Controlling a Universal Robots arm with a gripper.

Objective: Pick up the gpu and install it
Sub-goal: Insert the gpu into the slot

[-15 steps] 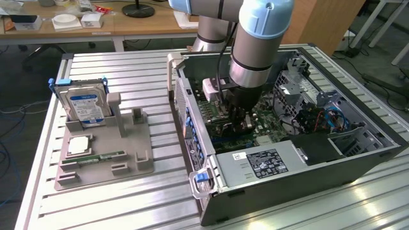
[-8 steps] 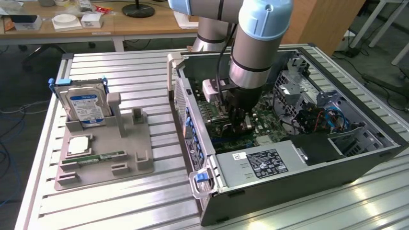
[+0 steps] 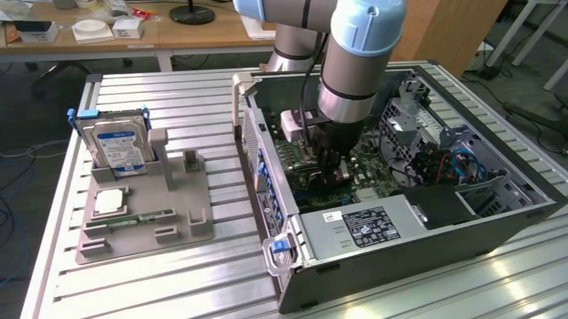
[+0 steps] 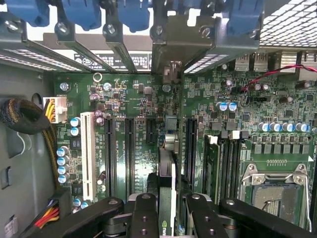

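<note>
Arm comes straight down into the open PC case (image 3: 417,219), wrist vertical, gripper (image 3: 330,174) low over the motherboard (image 3: 373,174). In the wrist view the gripper (image 4: 168,208) has its black fingers (image 4: 144,215) partly closed on the gpu (image 4: 167,173), clamped edge-on between them.

Gpu seen from its top edge: thin card, green board edge with a dark shroud strip, silver bracket end pointing away from the fingers toward the rear slot covers (image 4: 124,25). It sits directly under the hand, over the expansion slots (image 4: 129,148); can't tell if it's seated in one.

Counts: one gpu, one gripper. One white slot (image 4: 87,153) and several black ones either side of the card. One empty CPU socket (image 4: 277,191) off to the side of the fingers.

Outside the case, well away from the hand: grey parts fixture (image 3: 146,212) with one hard drive (image 3: 120,147) standing upright and one RAM stick (image 3: 133,218) lying flat.
</note>
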